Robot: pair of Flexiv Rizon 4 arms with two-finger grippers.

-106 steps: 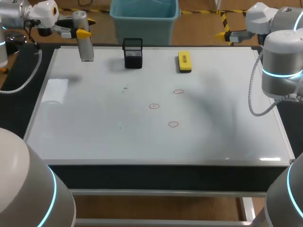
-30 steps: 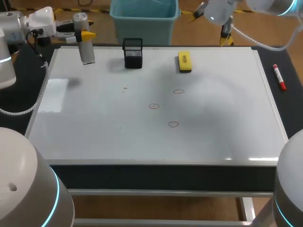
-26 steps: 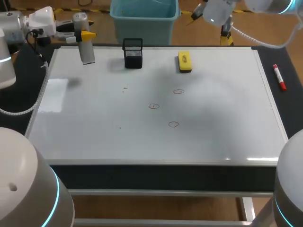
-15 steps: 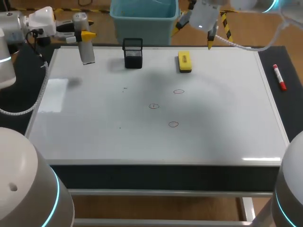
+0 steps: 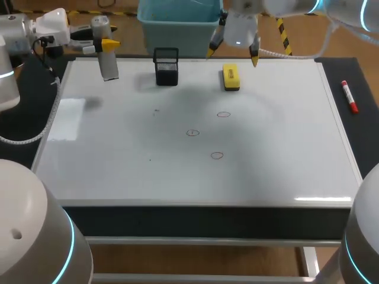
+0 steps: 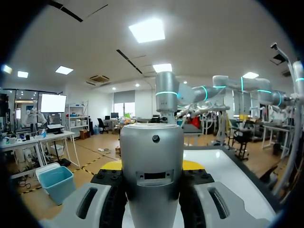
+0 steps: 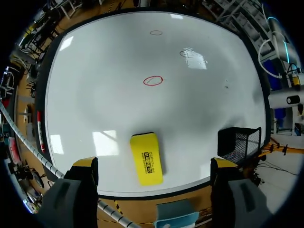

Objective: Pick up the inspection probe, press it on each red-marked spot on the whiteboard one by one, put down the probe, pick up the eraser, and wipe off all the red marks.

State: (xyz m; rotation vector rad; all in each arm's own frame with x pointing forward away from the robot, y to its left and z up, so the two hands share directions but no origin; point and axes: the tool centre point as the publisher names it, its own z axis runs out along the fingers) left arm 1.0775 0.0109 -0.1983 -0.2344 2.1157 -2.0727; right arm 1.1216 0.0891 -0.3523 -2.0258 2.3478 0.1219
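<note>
Left tool [image 5: 104,44] is clamped on the grey inspection probe [image 5: 108,64], held over the far left corner of the whiteboard [image 5: 118,154]. Right tool [image 5: 233,54] hangs over the far edge with fingers wide apart, gripping nothing. The yellow eraser [image 5: 230,77] lies flat on the board below and between those fingers. A black mesh basket [image 5: 166,66] stands beside the eraser. Three red marks [image 5: 217,155] sit mid-board, unwiped. A red marker [image 5: 349,96] lies on the dark surface off the board's right edge.

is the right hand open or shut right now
Open. The right hand hangs above the eraser, its yellow fingertips wide apart, neither touching it.
</note>
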